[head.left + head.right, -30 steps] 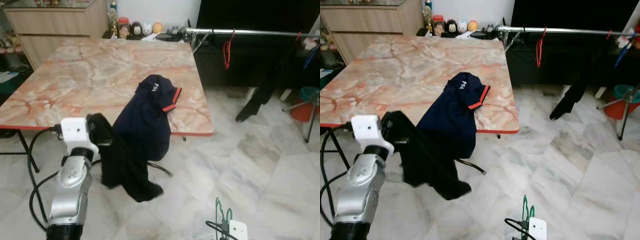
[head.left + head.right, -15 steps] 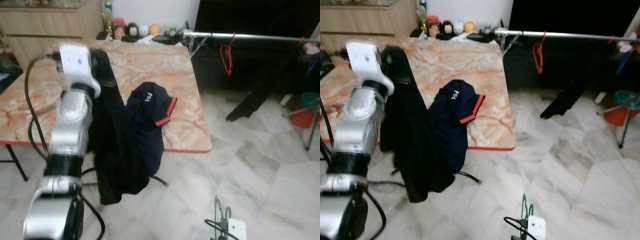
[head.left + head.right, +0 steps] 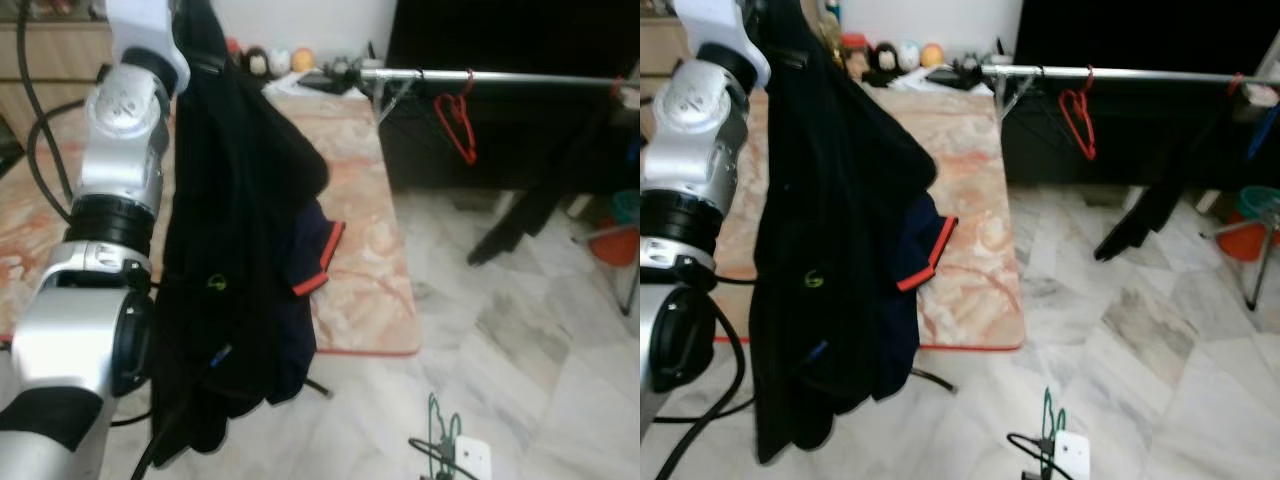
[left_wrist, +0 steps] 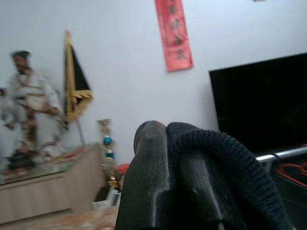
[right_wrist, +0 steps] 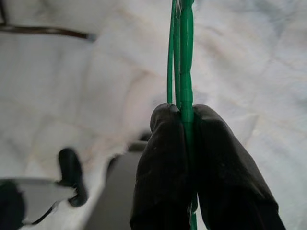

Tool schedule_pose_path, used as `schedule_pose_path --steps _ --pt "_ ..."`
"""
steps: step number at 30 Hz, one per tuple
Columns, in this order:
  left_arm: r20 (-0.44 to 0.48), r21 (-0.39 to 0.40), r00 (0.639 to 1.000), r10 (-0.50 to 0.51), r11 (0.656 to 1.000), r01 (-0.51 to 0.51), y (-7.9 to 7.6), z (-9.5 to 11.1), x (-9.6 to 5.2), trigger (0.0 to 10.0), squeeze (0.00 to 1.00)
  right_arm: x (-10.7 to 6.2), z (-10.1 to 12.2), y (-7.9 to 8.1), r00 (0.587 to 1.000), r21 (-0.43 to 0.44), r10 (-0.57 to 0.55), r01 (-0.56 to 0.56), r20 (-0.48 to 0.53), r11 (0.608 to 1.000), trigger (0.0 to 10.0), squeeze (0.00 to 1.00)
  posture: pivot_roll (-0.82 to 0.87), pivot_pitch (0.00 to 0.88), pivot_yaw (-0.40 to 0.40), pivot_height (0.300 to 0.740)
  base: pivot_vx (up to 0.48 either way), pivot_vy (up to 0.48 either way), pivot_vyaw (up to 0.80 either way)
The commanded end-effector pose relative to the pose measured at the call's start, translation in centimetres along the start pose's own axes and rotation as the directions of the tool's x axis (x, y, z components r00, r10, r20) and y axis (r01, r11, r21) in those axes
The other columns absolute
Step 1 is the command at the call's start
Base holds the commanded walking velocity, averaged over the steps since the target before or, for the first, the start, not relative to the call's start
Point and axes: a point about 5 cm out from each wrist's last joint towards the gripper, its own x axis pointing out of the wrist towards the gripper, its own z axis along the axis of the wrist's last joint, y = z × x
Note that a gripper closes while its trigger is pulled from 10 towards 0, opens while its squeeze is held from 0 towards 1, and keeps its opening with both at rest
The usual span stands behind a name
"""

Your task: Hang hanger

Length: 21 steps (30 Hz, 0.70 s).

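Observation:
My left gripper is raised high at the upper left, shut on a black knitted garment that hangs down in front of the marble table. A navy shirt with red trim lies on the table's near edge, partly hidden behind the black garment. Low at the bottom, my right gripper is shut on a green wire hanger, whose green loop stands well above the floor. A silver clothes rail runs across the upper right, with a red hanger on it.
Dark clothing hangs from the rail down to the floor at right, beside an orange bucket. Jars and figurines line the table's far edge. Open marble floor lies between me and the rail.
My left arm has lifted the black garment from beside the table's edge to high above it. The right gripper has stayed low with the green hanger.

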Motion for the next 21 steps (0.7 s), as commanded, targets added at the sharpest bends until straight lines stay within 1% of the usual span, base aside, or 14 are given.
schedule_pose_path --steps 1,5,6,8,9,10,12,13,14,16,17,18,20,21 --pt "0.076 0.02 0.996 -0.045 0.999 0.044 -1.2 1.7 0.8 10.0 0.0 -0.1 -0.2 -0.8 1.0 0.008 -0.025 0.026 -0.005 1.0 10.0 0.0 0.16 0.0 -0.042 0.74 0.368 0.0 0.0" --pt "0.06 0.024 0.996 -0.061 0.998 0.06 -1.4 0.8 0.6 10.0 0.0 -0.1 -0.2 -0.9 1.0 0.011 -0.029 0.029 -0.006 1.0 10.0 0.0 0.16 0.0 -0.043 0.74 0.365 0.0 0.0" --pt "0.031 0.005 0.995 -0.093 0.996 0.093 -1.8 -0.5 -0.2 10.0 0.0 -0.1 -0.3 -0.9 1.0 0.009 -0.029 0.029 -0.008 1.0 10.0 0.0 0.16 0.0 -0.044 0.74 0.247 0.0 0.0" --pt "-0.003 -0.012 0.993 -0.121 0.993 0.121 -2.3 -1.9 -1.2 10.0 0.0 -0.1 -0.3 -0.9 1.0 0.007 -0.028 0.028 -0.009 1.0 10.0 0.0 0.16 0.0 -0.044 0.74 0.0 0.0 0.0" --pt "-0.031 -0.011 0.99 -0.14 0.99 0.14 -2.7 -3.0 -2.2 10.0 0.0 -0.1 -0.4 -0.9 1.0 0.006 -0.028 0.028 -0.01 1.0 10.0 0.0 0.16 0.0 -0.044 0.74 0.0 0.0 0.0" --pt "-0.085 -0.027 0.983 -0.161 0.987 0.159 -3.2 -5.0 -4.3 10.0 0.0 -0.1 -0.4 -0.9 1.0 0.004 -0.026 0.026 -0.012 1.0 10.0 0.0 0.16 0.0 -0.042 0.74 0.0 0.0 0.0" --pt "-0.129 -0.048 0.976 -0.177 0.984 0.172 -3.5 -6.4 -6.1 10.0 0.0 -0.1 -0.5 -0.9 1.0 0.002 -0.026 0.026 -0.013 1.0 10.0 0.0 0.16 0.0 -0.042 0.74 0.0 0.0 0.0" --pt "-0.129 -0.048 0.976 -0.177 0.984 0.172 -3.5 -6.4 -6.1 10.0 0.0 -0.1 -0.5 -0.9 1.0 0.002 -0.026 0.026 -0.013 1.0 10.0 0.0 0.16 0.0 -0.042 0.74 0.0 0.0 0.0" --pt "-0.178 -0.079 0.963 -0.204 0.978 0.192 -3.9 -7.8 -8.3 10.0 0.0 -0.1 -0.5 -1.0 1.0 0.0 -0.026 0.026 -0.014 1.0 10.0 0.0 0.16 0.0 -0.04 0.74 0.0 0.0 0.0" --pt "-0.208 -0.121 0.95 -0.233 0.97 0.212 -4.4 -8.5 -10.1 10.0 0.0 -0.1 -0.6 -1.0 1.0 -0.003 -0.026 0.026 -0.016 1.0 10.0 0.0 0.16 0.0 -0.037 0.74 0.0 0.0 0.0" --pt "-0.208 -0.121 0.95 -0.233 0.97 0.212 -4.4 -8.5 -10.1 10.0 0.0 -0.1 -0.6 -1.0 1.0 -0.003 -0.026 0.026 -0.016 1.0 10.0 0.0 0.16 0.0 -0.037 0.74 0.0 0.0 0.0" --pt "-0.237 -0.148 0.929 -0.284 0.956 0.254 -4.9 -8.9 -12.3 10.0 0.0 -0.2 -0.7 -1.1 0.999 -0.005 -0.029 0.029 -0.019 1.0 10.0 0.0 0.16 0.0 -0.034 0.74 0.0 0.0 0.0" --pt "-0.237 -0.148 0.929 -0.284 0.956 0.254 -4.9 -8.9 -12.3 10.0 0.0 -0.2 -0.7 -1.1 0.999 -0.005 -0.029 0.029 -0.019 1.0 10.0 0.0 0.16 0.0 -0.034 0.74 0.0 0.0 0.0" --pt "-0.27 -0.187 0.908 -0.321 0.942 0.277 -5.4 -9.2 -14.5 10.0 0.0 -0.2 -0.8 -1.2 0.999 -0.011 -0.03 0.03 -0.022 0.999 10.0 0.0 0.16 0.0 -0.032 0.74 0.0 0.0 0.0"
